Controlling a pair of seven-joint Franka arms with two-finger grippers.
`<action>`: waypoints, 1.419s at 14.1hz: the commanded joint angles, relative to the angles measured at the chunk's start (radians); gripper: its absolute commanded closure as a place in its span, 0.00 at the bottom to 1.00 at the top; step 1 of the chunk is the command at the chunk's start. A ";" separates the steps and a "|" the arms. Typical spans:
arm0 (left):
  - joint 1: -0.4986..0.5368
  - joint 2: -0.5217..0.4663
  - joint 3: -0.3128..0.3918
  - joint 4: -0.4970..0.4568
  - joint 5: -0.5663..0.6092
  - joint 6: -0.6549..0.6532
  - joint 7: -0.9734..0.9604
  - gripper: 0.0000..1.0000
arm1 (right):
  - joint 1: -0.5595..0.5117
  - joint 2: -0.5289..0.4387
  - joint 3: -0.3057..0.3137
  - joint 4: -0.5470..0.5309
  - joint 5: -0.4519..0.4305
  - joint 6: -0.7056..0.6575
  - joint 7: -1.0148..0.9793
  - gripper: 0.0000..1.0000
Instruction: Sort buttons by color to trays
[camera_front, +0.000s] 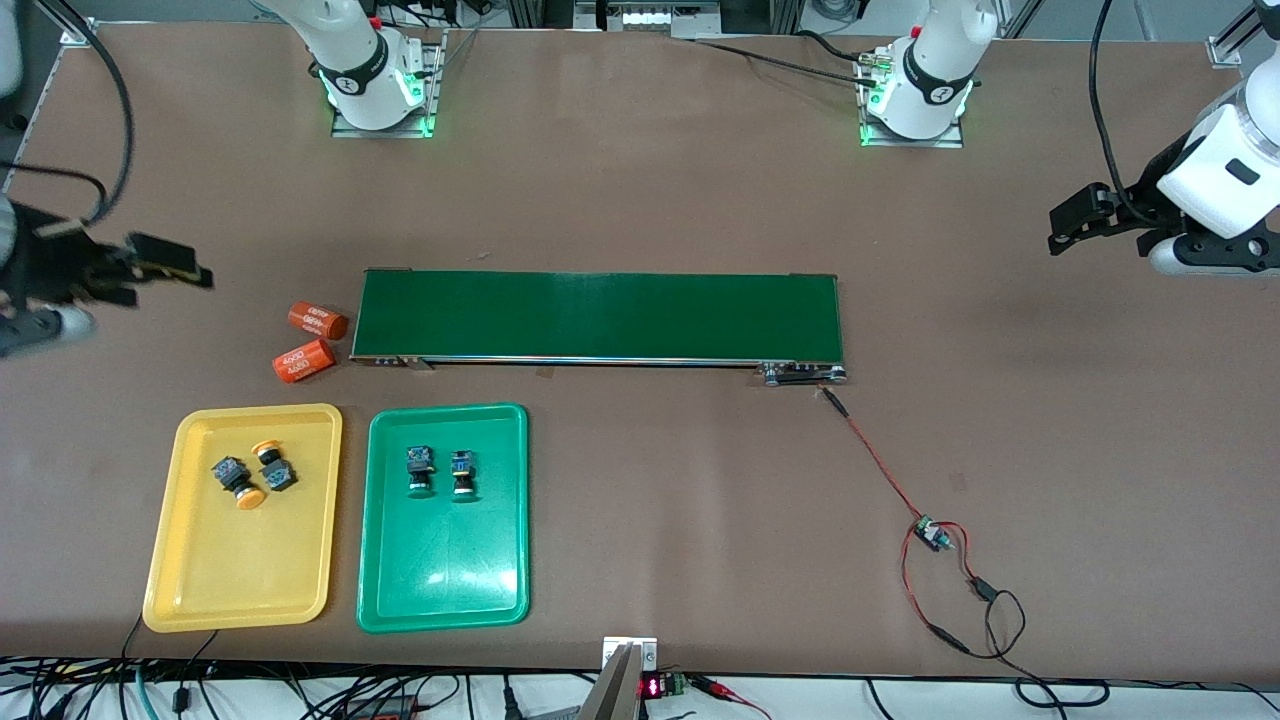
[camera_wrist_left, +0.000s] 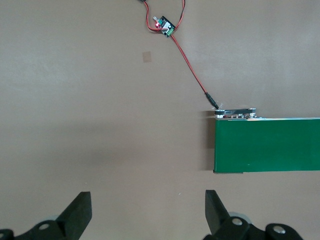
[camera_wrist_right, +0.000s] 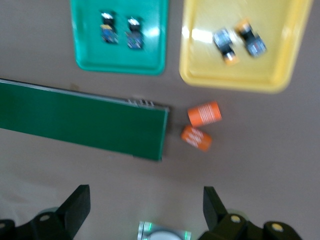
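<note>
Two yellow-capped buttons (camera_front: 238, 481) (camera_front: 272, 467) lie in the yellow tray (camera_front: 240, 570). Two green-capped buttons (camera_front: 419, 470) (camera_front: 461, 473) lie in the green tray (camera_front: 445, 570) beside it. The right wrist view shows both trays, the green tray (camera_wrist_right: 120, 57) and the yellow tray (camera_wrist_right: 240, 72), with the buttons (camera_wrist_right: 225, 42) in them. My right gripper (camera_front: 175, 262) (camera_wrist_right: 146, 195) hangs open and empty over bare table at the right arm's end. My left gripper (camera_front: 1065, 225) (camera_wrist_left: 148, 200) hangs open and empty over the left arm's end of the table.
A long dark-green conveyor belt (camera_front: 598, 316) (camera_wrist_left: 267, 145) lies across the middle of the table. Two orange cylinders (camera_front: 317, 321) (camera_front: 302, 360) lie by its end toward the right arm. A red-and-black wire with a small board (camera_front: 933, 533) (camera_wrist_left: 165, 26) runs from the belt's other end.
</note>
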 joint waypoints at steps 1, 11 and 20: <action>-0.005 0.010 0.004 0.029 -0.007 -0.022 0.018 0.00 | -0.008 -0.057 0.032 -0.022 -0.119 -0.037 0.085 0.00; -0.005 0.010 0.004 0.029 -0.007 -0.022 0.018 0.00 | -0.287 -0.186 0.288 -0.209 -0.177 0.163 0.085 0.00; -0.005 0.010 0.004 0.029 -0.007 -0.022 0.018 0.00 | -0.264 -0.210 0.304 -0.226 -0.184 0.194 0.126 0.00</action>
